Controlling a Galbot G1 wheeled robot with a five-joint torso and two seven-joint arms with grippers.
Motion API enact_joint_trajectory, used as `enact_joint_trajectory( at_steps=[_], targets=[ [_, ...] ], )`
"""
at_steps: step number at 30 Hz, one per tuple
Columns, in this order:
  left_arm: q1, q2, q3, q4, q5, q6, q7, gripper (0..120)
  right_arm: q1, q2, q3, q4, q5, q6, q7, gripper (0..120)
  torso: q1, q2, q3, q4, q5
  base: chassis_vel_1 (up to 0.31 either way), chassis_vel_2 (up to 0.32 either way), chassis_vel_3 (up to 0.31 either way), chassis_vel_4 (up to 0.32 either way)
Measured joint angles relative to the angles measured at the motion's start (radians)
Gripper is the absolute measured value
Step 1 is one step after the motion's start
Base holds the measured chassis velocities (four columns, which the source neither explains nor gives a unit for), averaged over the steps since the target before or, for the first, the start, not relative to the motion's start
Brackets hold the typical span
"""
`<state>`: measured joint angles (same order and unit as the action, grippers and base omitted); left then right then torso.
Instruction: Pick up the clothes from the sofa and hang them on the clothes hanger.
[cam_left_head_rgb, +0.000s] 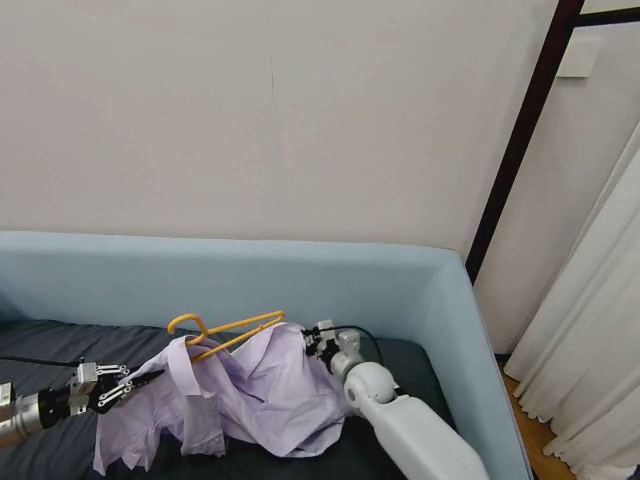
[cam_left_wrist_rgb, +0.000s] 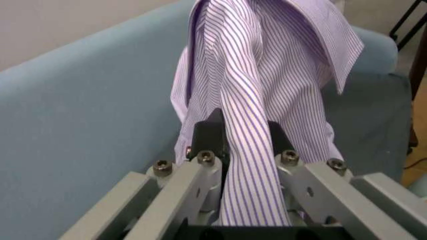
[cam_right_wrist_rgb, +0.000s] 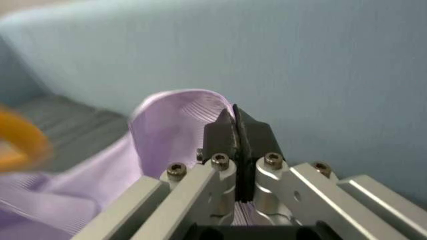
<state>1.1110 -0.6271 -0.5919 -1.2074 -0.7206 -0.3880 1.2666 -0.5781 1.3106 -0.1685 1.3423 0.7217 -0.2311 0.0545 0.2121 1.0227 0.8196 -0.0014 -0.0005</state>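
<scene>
Left pincer (cam_left_wrist_rgb: 243, 135) grips purple shirt (cam_left_head_rgb: 280, 390) | right pincer (cam_right_wrist_rgb: 235, 127) clamps its other side | yellow hanger (cam_left_head_rgb: 236, 324) touching shirt, near sofa's (cam_left_head_rgb: 300, 280) middle

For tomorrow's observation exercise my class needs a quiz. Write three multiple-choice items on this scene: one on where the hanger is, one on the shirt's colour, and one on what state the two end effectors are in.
1. Where is the hanger?
A. On the floor.
B. On the sofa, against the shirt.
C. On a wall hook.

2. What colour is the shirt?
A. Lilac with fine stripes.
B. Red.
C. Green.

3. What are the left end effector and the right end effector doing?
A. Both open above the sofa.
B. Both holding the hanger.
C. Both shut on the shirt.

Answers:
1 B, as the head view shows it lying at the shirt's upper edge on the sofa.
2 A, as the left wrist view shows the stripes close up.
3 C, as each wrist view shows shirt cloth pinched in its grip.
</scene>
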Motion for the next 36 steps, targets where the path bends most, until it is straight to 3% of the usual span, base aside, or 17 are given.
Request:
enact_joint_trajectory(
  at_steps=[8, 13, 21, 36],
  targets=[
    [-0.067, -0.007, 0.049, 0.031, 0.023, -0.003, -0.038, 7, -0.030, -0.095, 0.021, 0.237, 0.049, 0.012, -0.024, 0, 0.000, 0.000, 0.000, -0.0001, -0.0001, 0.000, 0.000, 0.000, 0.000],
    [-0.075, -0.009, 0.056, 0.023, 0.029, -0.003, -0.045, 7, -0.042, -0.111, 0.010, 0.323, 0.051, 0.033, -0.033, 0, 0.000, 0.000, 0.000, 0.0002, -0.0003, 0.000, 0.000, 0.000, 0.000],
    [-0.047, 0.000, 0.045, -0.006, 0.047, 0.008, -0.019, 7, -0.022, -0.088, 0.009, 0.339, 0.036, 0.017, 0.021, 0, 0.000, 0.000, 0.000, 0.0002, 0.0000, 0.000, 0.000, 0.000, 0.000],
    [-0.074, -0.040, 0.056, 0.039, 0.129, -0.014, -0.071, 7, -0.023, -0.113, 0.061, 0.447, 0.221, 0.122, -0.110, 0, 0.000, 0.000, 0.000, 0.0001, -0.0004, 0.000, 0.000, 0.000, 0.000]
  ],
)
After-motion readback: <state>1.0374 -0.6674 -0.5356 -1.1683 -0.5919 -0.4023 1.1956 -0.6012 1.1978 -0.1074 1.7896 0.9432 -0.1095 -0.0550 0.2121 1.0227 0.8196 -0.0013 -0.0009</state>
